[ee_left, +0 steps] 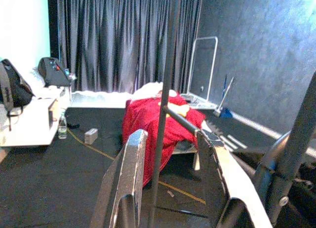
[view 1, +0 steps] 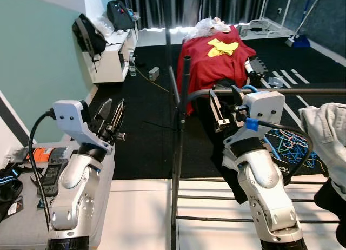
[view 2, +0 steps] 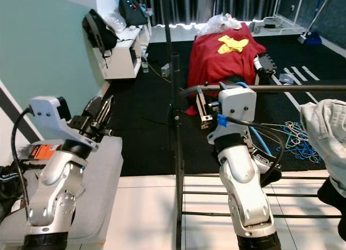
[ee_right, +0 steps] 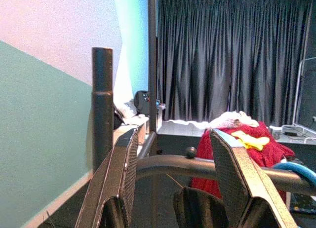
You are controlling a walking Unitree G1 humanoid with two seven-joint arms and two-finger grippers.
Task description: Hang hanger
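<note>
Right gripper [view 1: 224, 106] hovering with jaws spread at the dark metal clothes rail [view 1: 303, 91] near its corner post, blue plastic hanger [ee_right: 296, 171] lying beside it, left gripper [view 1: 111, 117] idling, jaws spread, open floor beyond.

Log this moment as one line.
left gripper: open, empty | right gripper: open at rail | hangers: on floor

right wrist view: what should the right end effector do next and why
Probably ease the right end effector straight back from the rail. Its fingers are open with nothing between them, and a blue hanger hook seems to sit on the rail beside it, so the hanging looks done. The left end effector hovers open, off to the side.
</note>
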